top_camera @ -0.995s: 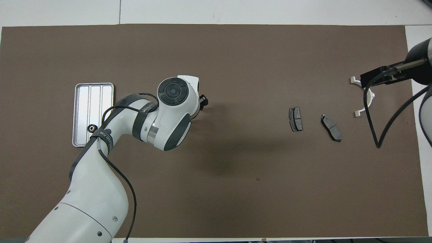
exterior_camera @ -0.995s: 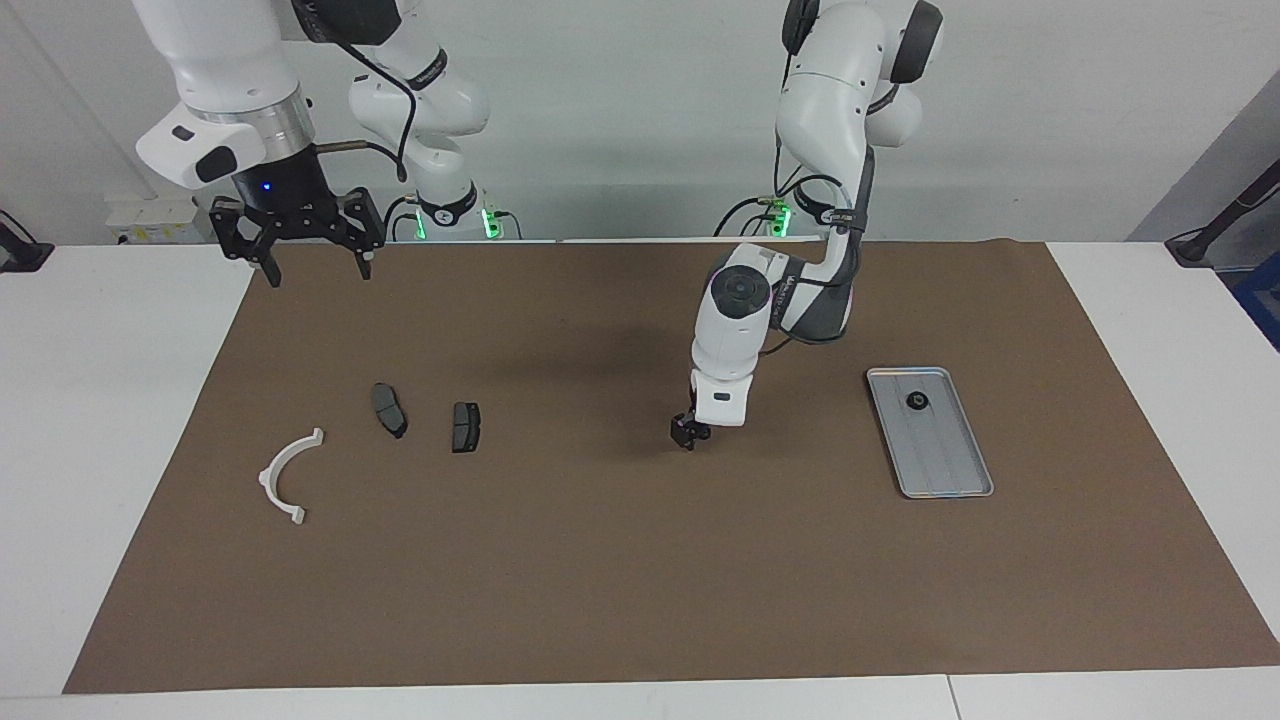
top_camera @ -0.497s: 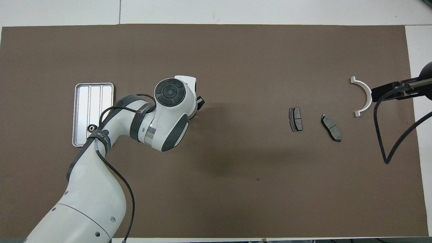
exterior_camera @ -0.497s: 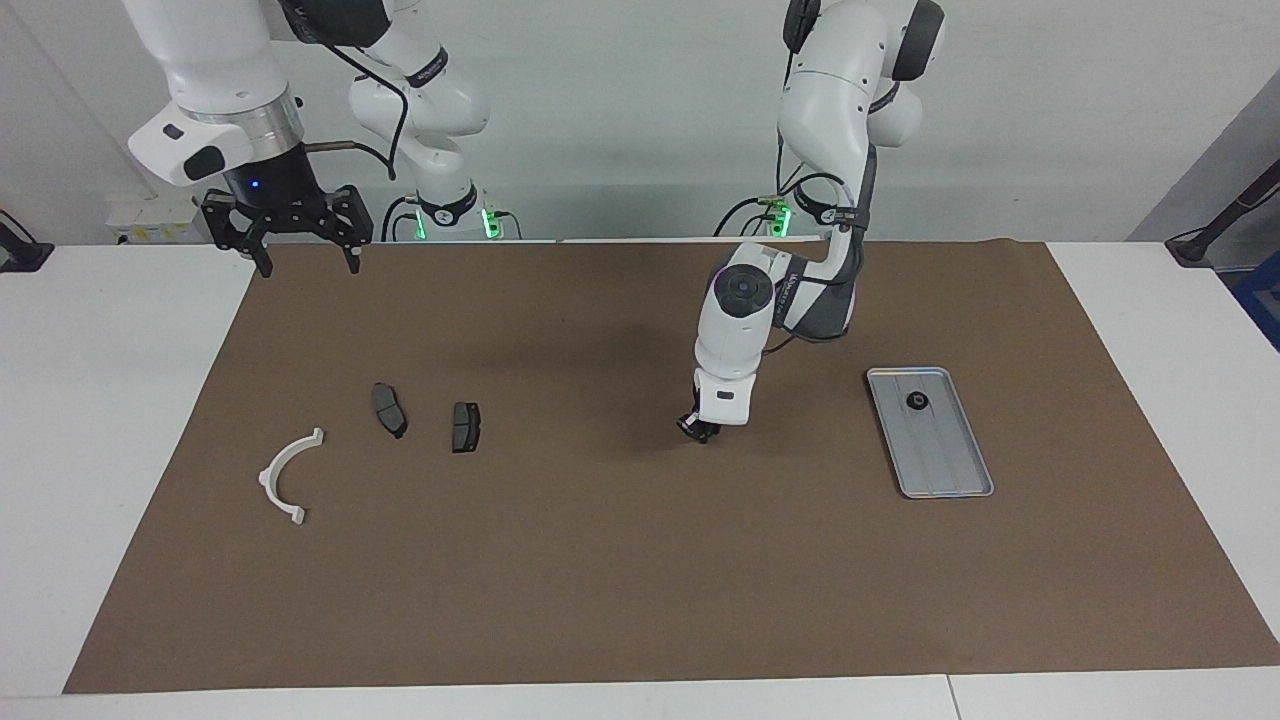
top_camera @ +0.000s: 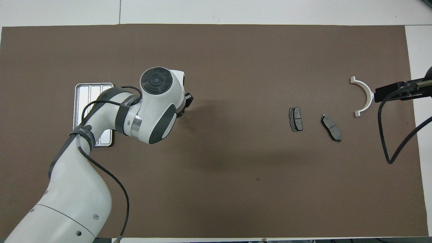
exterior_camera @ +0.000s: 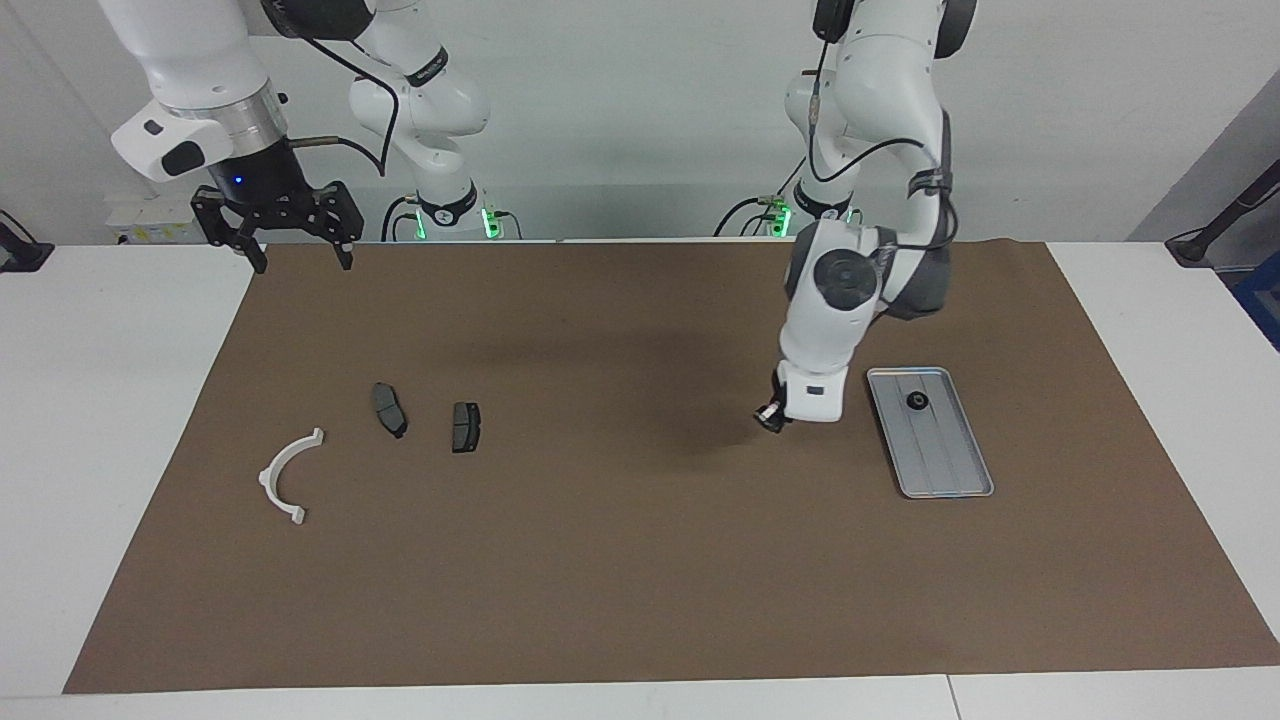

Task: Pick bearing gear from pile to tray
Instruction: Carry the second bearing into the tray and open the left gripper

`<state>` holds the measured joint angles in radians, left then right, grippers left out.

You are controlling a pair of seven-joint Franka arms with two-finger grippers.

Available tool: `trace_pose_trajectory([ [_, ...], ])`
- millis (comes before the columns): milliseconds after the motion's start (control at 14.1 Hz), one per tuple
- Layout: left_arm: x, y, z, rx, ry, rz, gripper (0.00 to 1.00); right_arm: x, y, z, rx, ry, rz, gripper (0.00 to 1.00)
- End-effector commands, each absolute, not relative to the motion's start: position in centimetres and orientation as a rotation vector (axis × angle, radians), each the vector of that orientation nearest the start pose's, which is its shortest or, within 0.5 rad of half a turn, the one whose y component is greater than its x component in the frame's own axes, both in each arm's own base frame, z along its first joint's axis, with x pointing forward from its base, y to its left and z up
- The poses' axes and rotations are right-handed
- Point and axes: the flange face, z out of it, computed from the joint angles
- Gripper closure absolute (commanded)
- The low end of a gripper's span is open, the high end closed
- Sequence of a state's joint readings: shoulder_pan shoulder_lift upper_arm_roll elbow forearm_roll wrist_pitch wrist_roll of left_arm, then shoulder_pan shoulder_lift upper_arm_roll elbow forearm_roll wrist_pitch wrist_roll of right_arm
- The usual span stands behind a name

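Brown matting (exterior_camera: 620, 580) covers the table, and on it, toward the left arm's end, lies the silver tray (exterior_camera: 950, 470), a flat ridged rectangle with rounded corners. One small black round bearing gear (exterior_camera: 916, 401) sits inside the tray, at about twelve o'clock from its middle in the facing view, near the end closest to the robots. The left gripper (exterior_camera: 769, 419) hangs low over the bare mat just beside the tray, at about nine o'clock from it in the facing view, its fingers drawn together; something tiny and pale shows at the tips, but whether a part is pinched there cannot be told. In the overhead view the left arm's wrist covers much of the tray, and the gripper (top_camera: 186, 101) peeks out at three o'clock from the wrist. Toward the right arm's end lies what is left of the pile: two dark grey brake-pad plates (exterior_camera: 390, 410) (exterior_camera: 465, 427) side by side and apart, and a white half-ring bracket (exterior_camera: 286, 478) at roughly eight o'clock from them in the facing view, well clear of both. The right gripper (exterior_camera: 297, 258) waits high over the mat's corner nearest the right arm's base, at eleven o'clock from the plates, with its fingers spread wide and nothing between them.
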<state>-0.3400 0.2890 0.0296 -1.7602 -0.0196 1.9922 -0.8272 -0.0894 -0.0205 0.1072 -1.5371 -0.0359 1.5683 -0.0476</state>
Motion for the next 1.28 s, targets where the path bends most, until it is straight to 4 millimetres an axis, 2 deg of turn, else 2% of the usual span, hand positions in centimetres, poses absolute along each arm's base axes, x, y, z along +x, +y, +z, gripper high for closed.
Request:
trace_pose_trajectory([
  [0,59.8,-10.9,40.6,-3.043,-0.656,0.123,0.95,53.2,0.6,65.8,-3.157,-0.072,-0.117,0.0],
  [71,60.1,-7.1,40.2,-3.072,-0.578,0.104,0.95,53.1,0.7,65.9,-3.157,-0.072,-0.12,0.0],
  [142,60.4,-4.8,39.6,-3.097,-0.535,0.039,0.95,53.1,0.7,65.9,-3.157,-0.072,-0.12,0.0],
  [213,60.5,-3.6,38.7,-3.102,-0.544,-0.012,0.95,53.0,0.6,66.0,-3.157,-0.07,-0.117,0.0],
  [355,60.9,-2.8,37.3,-3.107,-0.524,-0.029,0.95,53.0,0.6,65.9,-3.159,-0.072,-0.105,0.0],
  [426,61.2,-1.0,36.7,-3.109,-0.504,-0.034,0.95,53.3,0.5,65.4,-3.158,-0.075,-0.093,0.0],
  [639,61.8,-0.4,34.8,-3.11,-0.502,-0.057,0.95,54.1,0.5,64.0,-3.154,-0.072,-0.053,0.0],
  [1066,61.4,-0.5,31.4,-3.113,-0.496,-0.09,0.95,54.0,0.7,64.2,-3.156,-0.077,-0.055,0.0],
  [1208,61.5,-0.5,31.3,-3.114,-0.496,-0.1,0.95,53.9,0.9,64.3,-3.154,-0.082,-0.057,0.0],
])
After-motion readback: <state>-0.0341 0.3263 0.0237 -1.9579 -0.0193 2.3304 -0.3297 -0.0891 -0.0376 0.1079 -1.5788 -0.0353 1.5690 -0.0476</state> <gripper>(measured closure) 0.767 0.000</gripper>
